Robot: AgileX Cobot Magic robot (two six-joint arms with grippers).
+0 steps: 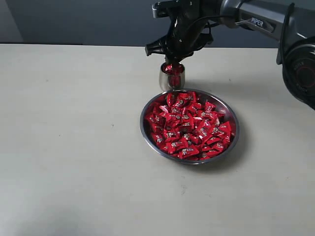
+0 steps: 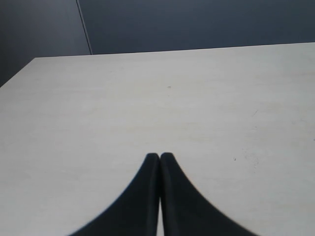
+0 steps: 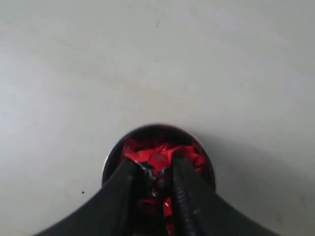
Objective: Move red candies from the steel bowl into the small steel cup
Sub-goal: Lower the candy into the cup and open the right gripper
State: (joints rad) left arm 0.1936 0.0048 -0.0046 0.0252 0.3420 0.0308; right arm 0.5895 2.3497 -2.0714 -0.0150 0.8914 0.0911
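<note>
Right claw (image 3: 156,166), pinching red candy (image 3: 158,158), over small steel cup (image 3: 156,127) (left claw (image 2: 160,157) pressed together)

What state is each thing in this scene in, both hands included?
steel bowl: upright on the table, heaped with candies.
red candies: wrapped, piled in the bowl.
small steel cup: upright beside the bowl, red showing at its mouth.
held candy: pinched over the cup's mouth.
right hand: over the cup, closed on the held candy.
left hand: shut, empty.
</note>
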